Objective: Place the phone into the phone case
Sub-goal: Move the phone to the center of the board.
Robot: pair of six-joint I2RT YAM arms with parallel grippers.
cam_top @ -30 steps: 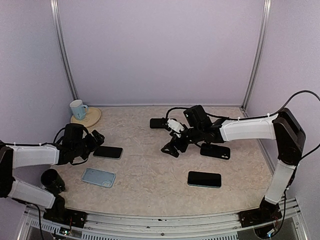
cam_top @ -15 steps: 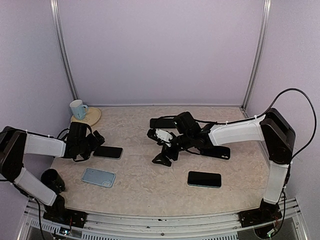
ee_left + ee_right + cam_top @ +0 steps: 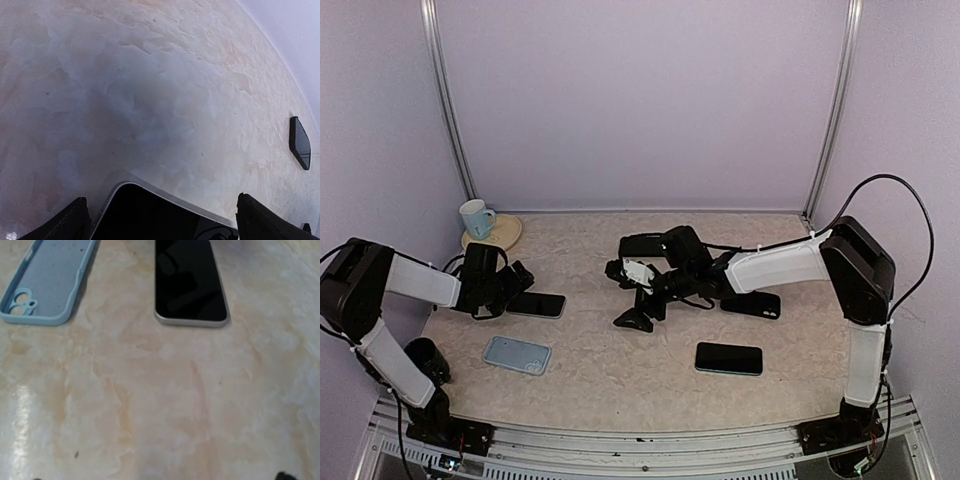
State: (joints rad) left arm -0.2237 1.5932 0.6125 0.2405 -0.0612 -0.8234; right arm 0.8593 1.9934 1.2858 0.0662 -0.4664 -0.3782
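Blue case (image 3: 517,354) lying hollow-up for loading; we are hovering left gripper (image 3: 512,281), jaws spread, over phone (image 3: 535,304); right gripper (image 3: 628,296) spread, empty.

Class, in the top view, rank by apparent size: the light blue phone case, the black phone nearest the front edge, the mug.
1. The light blue phone case and the black phone: look alike, so tied.
2. The mug: smallest, though it stands farther from the camera.
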